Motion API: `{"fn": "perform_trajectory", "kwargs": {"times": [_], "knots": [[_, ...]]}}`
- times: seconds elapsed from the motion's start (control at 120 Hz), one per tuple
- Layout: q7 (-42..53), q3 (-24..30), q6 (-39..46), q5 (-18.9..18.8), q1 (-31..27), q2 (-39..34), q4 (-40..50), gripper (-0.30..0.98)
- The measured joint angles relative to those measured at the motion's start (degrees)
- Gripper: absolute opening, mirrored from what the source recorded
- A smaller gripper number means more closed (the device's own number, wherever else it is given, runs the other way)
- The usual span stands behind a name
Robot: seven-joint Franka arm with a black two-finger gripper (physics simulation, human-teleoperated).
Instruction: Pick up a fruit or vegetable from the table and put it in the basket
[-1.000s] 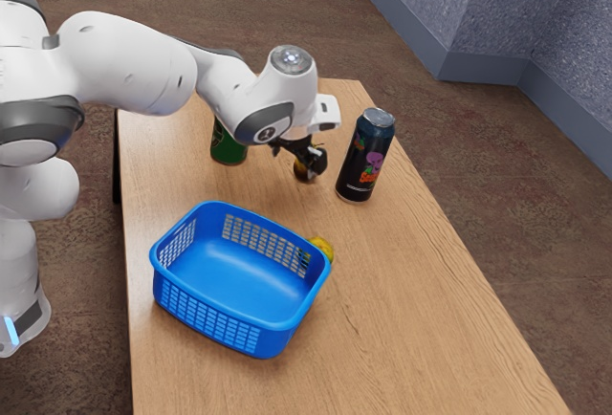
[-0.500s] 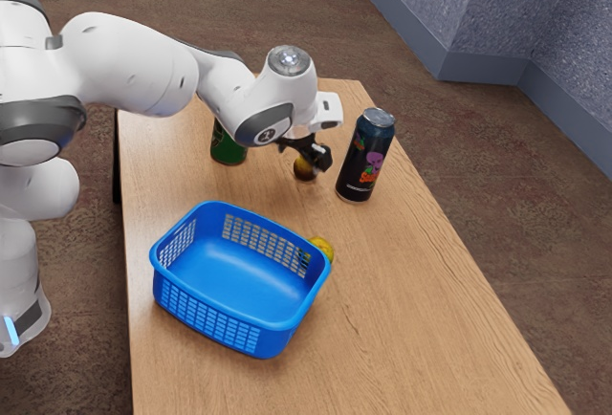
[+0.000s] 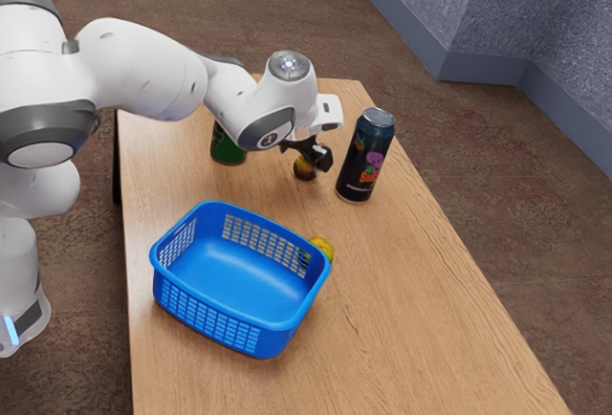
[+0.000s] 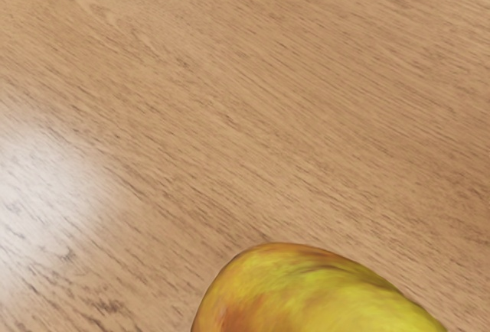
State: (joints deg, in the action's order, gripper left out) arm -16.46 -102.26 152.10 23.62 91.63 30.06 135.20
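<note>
**Fruit [image 3: 304,171] lying just under the jaws [image 3: 311,152]**

Whether the jaws are gripping it, I cannot tell. The fruit is sitting below them, toward the desk's [image 3: 392,310] far short edge; its long axis is staying unclear, being partly hidden. The wrist view is revealing yellow skin blushed orange, where the exterior view is giving a dark, shaded lump. Beside it, a tall can [image 3: 366,157] is standing near the long edge at the exterior view's right; farther off, the basket [image 3: 258,317] is waiting.
</note>
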Motion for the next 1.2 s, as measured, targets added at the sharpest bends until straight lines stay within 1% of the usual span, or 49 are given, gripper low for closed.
{"fn": "perform_trajectory", "kwargs": {"times": [0.433, 0.783, 1.017, 1.033, 1.142, 1.2], "knots": [[1.3, 1.1, 1.2, 0.9, -1.0, -0.2, -0.1, 0.69], [1.9, 4.6, 2.8, 1.0, -4.7, -0.2, -0.9, 0.69], [2.1, 5.1, 3.5, 1.0, -5.0, -0.2, -1.2, 0.69], [2.1, 5.1, 3.6, 1.1, -5.1, -0.2, -1.2, 0.68], [2.3, 5.4, 3.7, 2.1, -5.1, -0.3, -1.2, 0.45], [2.4, 5.5, 3.7, 2.3, -5.1, -0.2, -1.2, 0.35]]}}
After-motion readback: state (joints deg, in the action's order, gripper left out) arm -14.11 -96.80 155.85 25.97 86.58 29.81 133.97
